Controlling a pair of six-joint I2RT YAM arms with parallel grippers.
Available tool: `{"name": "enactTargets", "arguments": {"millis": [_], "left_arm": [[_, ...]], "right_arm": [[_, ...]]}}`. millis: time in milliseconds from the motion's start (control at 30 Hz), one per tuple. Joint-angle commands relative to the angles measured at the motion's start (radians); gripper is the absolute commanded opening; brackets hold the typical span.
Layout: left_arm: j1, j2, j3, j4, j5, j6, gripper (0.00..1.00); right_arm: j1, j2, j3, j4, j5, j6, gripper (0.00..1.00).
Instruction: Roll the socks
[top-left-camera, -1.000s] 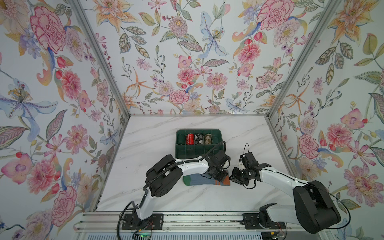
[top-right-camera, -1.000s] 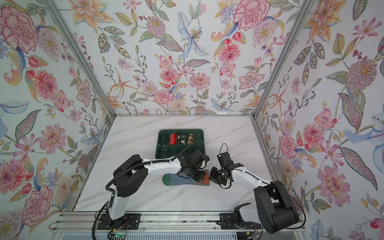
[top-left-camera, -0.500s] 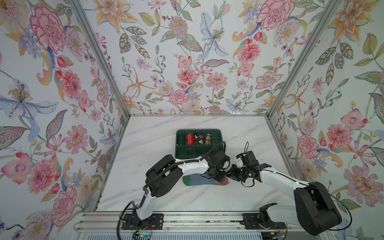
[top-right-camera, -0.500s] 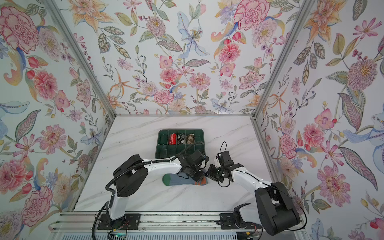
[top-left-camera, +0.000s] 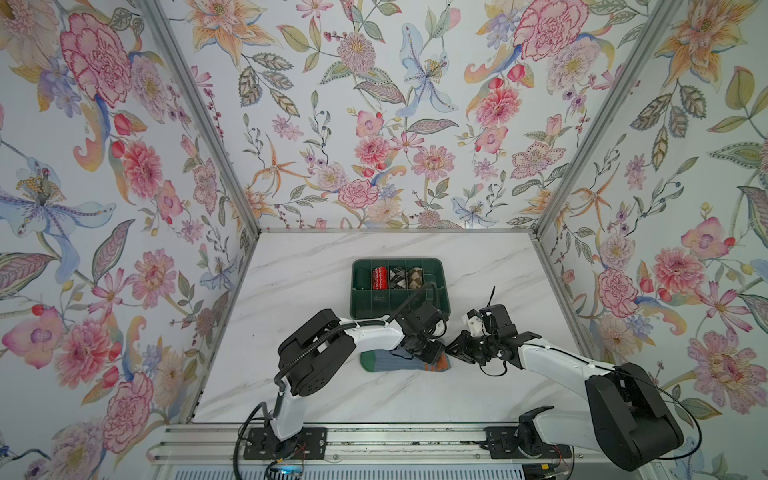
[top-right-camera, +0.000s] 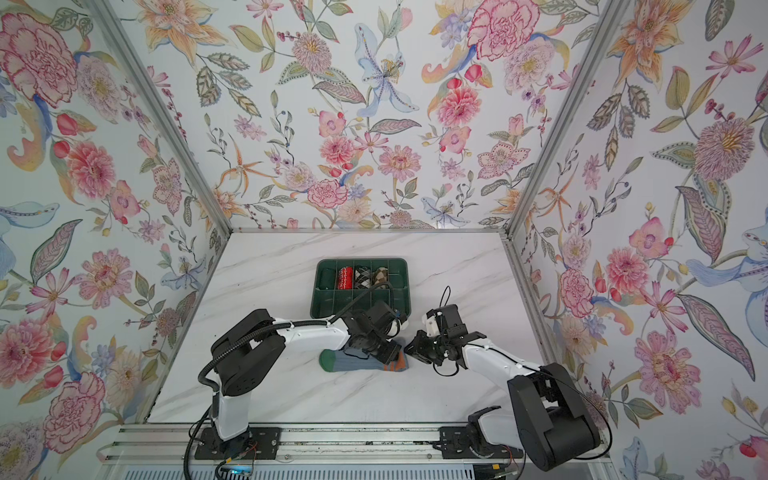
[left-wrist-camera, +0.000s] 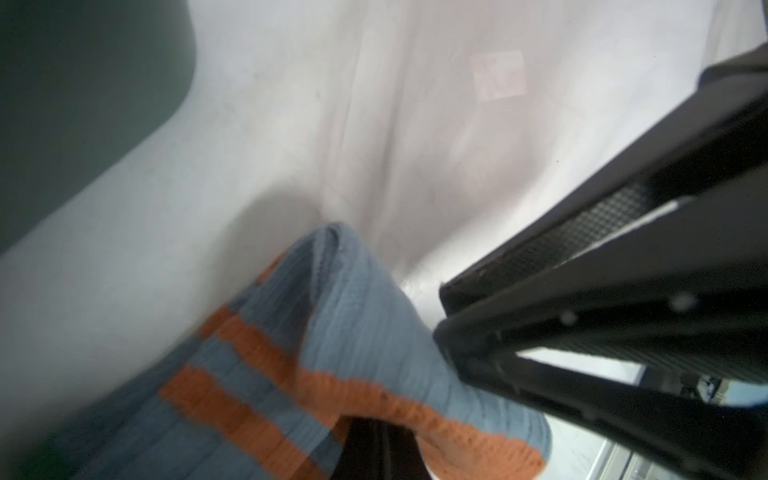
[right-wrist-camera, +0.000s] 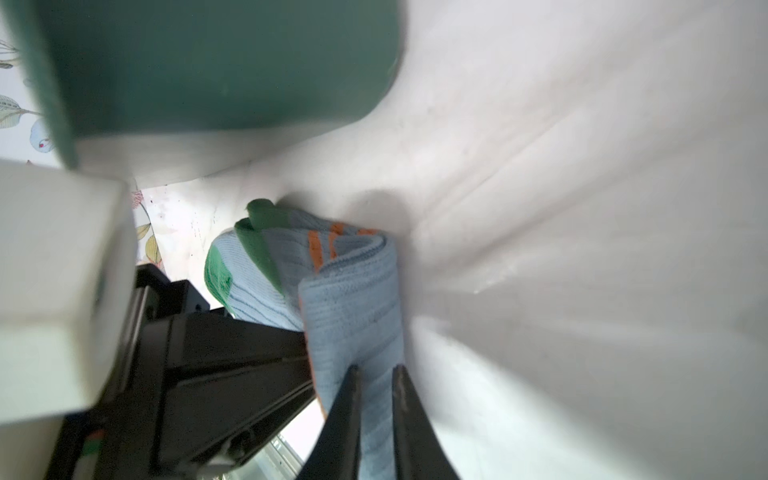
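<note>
- Grey-blue ribbed socks (top-left-camera: 390, 362) with green toes and orange stripes lay on the white marble table (top-left-camera: 311, 291), near the dark green divided tray (top-left-camera: 441, 270).
- The left gripper (left-wrist-camera: 376, 451) was clamped on their orange cuff, and the right gripper (right-wrist-camera: 376, 419) pinched the folded fabric.
- The tray's back row held a red white-patterned sock bundle (top-left-camera: 379, 277), a black-white argyle bundle (top-left-camera: 396, 277) and a brown argyle bundle (top-left-camera: 414, 276).

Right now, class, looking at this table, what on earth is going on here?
Two robot arms are working on a pair of grey-blue socks lying on the marble table. The left gripper is closed at the orange cuff, and the right gripper pinches the same end, which is lifted. The green toe end lies flat. Rolled bundles sit in the green tray behind.
</note>
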Motion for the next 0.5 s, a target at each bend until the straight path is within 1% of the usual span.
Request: {"name": "enactTargets", "arguments": {"millis": [0,67,133,467], "left_arm": [[0.023,-0.022,-0.061,0.044,0.028,-0.052,0.0],[0.028,-0.028,-0.077,0.07,0.038,-0.065,0.03],[0.029,-0.028,-0.081,0.076,0.041,-0.069,0.04],[0.037,-0.038,-0.101,0.085,0.048,-0.069,0.03]], "right_arm": [[0.012,0.004,-0.009,0.022,-0.021,-0.001,0.17],[0.019,0.003,-0.004,0.022,-0.023,0.0,0.16],[0.026,0.002,-0.001,0.033,-0.03,0.001,0.16],[0.037,0.008,-0.059,0.148,-0.086,0.079,0.18]]}}
